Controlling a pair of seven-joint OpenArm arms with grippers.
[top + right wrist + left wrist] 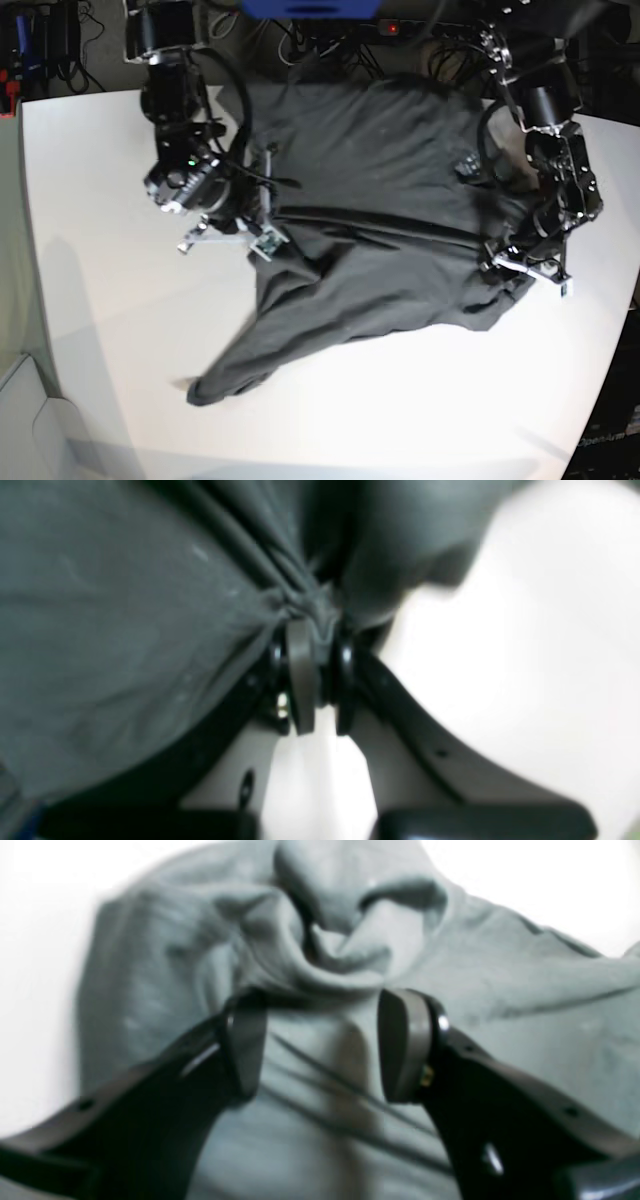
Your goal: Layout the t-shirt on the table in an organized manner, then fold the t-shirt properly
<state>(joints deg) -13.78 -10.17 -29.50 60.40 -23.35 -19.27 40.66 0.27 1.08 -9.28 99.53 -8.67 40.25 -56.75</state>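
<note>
The dark grey t-shirt lies crumpled across the white table, with one part trailing toward the front left. In the base view my right gripper sits at the shirt's left edge. The right wrist view shows this gripper shut on a pinched fold of the t-shirt. My left gripper is at the shirt's right edge. In the left wrist view it stands open just above the t-shirt, and a bunched ridge of cloth lies just beyond its fingertips.
Cables and dark equipment crowd the table's back edge, with a blue object among them. The table's left edge and rounded front right corner are near. A white box sits off the front left.
</note>
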